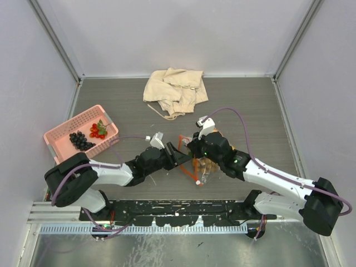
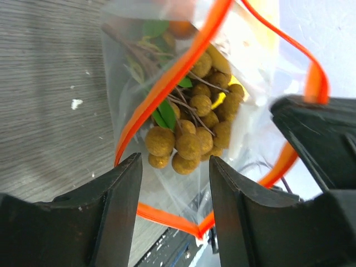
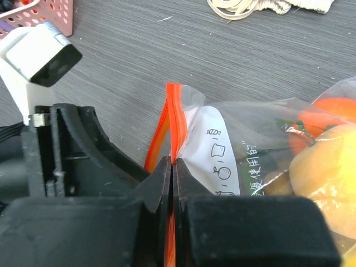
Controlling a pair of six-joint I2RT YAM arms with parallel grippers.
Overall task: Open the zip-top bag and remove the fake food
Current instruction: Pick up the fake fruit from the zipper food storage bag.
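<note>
Two arms meet at the middle of the table (image 1: 250, 111), near its front edge. Far left: pink mesh basket (image 1: 61, 136) with dark purple grapes (image 1: 81, 140) and red fruits (image 1: 98, 130) with green tops inside.

Next, the left gripper (image 1: 179, 159) comes in from the left, right up against the zip-top bag (image 1: 201, 167). Left wrist view: jaws released, with a clear gap between the two fingers (image 2: 111, 211) and bag plastic showing through it. Can't tell whether either finger touches the film. The orange-red zip strip (image 2: 172, 83) is parted into a loop, so the bag mouth is open. One side runs diagonally across the contents; the other bows out to the right. Inside the bag: tan-brown berry cluster (image 2: 192, 136), green leaves (image 2: 164, 115), thin brown stems.

Back centre, well apart from the bag: crumpled beige cloth (image 1: 175, 89).

Then the right gripper (image 1: 194, 149) comes at the bag from the right, just beside the left gripper. Right wrist view: jaws clenched on the zip strip with no gap showing, and the strip sticks up out of the pinch. A white printed label (image 3: 219, 150) sits on the bag just right of the pinch. Further right inside the bag: orange round fruit (image 3: 334, 108) and yellow lemon (image 3: 325, 161), pressed against the film. In the top view the bag's mouth is at the two grippers, its body mostly under the right one.
</note>
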